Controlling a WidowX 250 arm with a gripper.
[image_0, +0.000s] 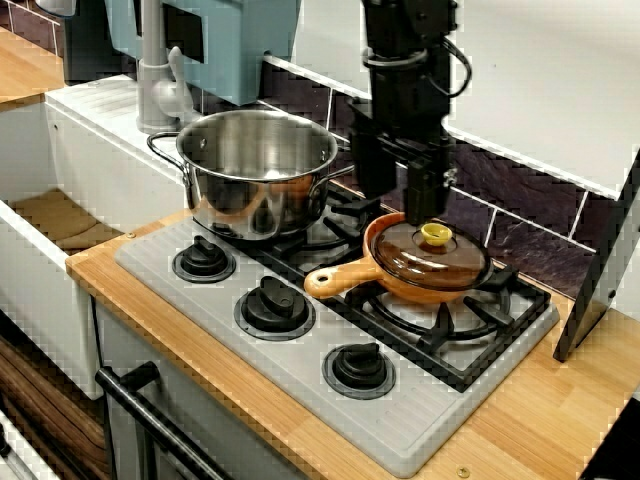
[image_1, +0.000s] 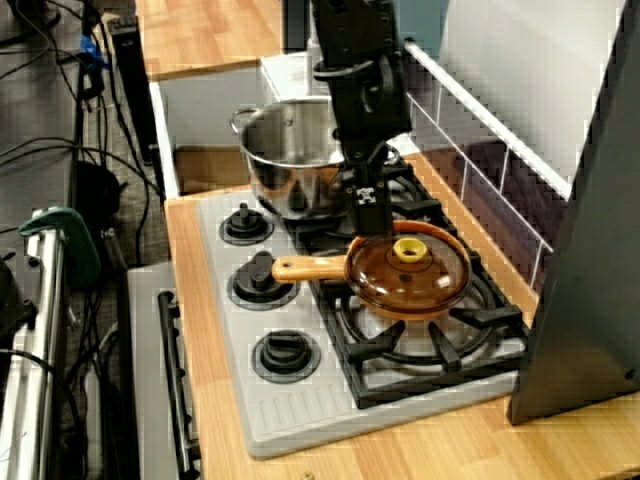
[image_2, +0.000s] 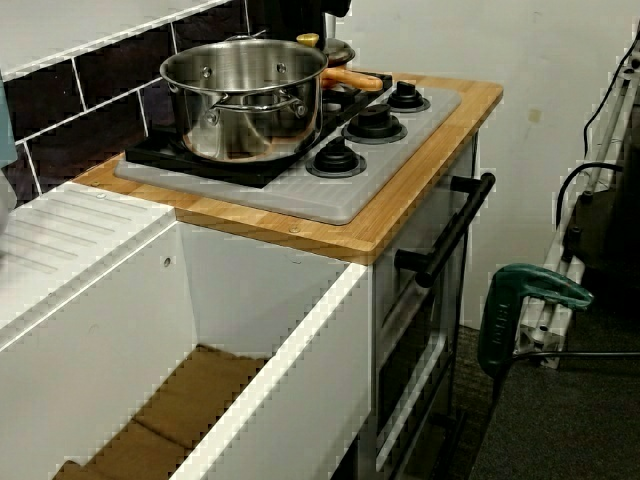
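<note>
One tool (image_0: 425, 212) hangs on the black arm over the hob (image_0: 400, 440), its tips low beside the yellow knob (image_0: 435, 234) of the brown glass lid (image_0: 455, 268) that sits on a small pan (image_1: 440, 300); the pan rests on the burner at the end of the bench (image_0: 520, 420) away from the sink (image_2: 120, 330), close to the back edge under the tiled wall (image_0: 520, 190), with its wooden handle (image_0: 335, 280) pointing to the front edge and the dials (image_0: 275, 303); the steel pot (image_0: 258, 170) stands on the neighbouring burner, toward the sink end, near the pan but apart from it. By my reading this is an approach over the lid, with no grasp made; seen along the bench, the tool (image_1: 368, 218) stands on the pot side of the knob (image_1: 408, 248), just beside it and over the lid's rim, and whether it touches the glass I cannot tell; nor do the pictures show whether its fingers are apart or together, though nothing is seen between them. Any grip on the knob would call for a small shift away from the pot to centre over it, then a straight descent, since the knob is small and the glass smooth. From the sink end the pot (image_2: 245, 95) hides most of the pan.
</note>
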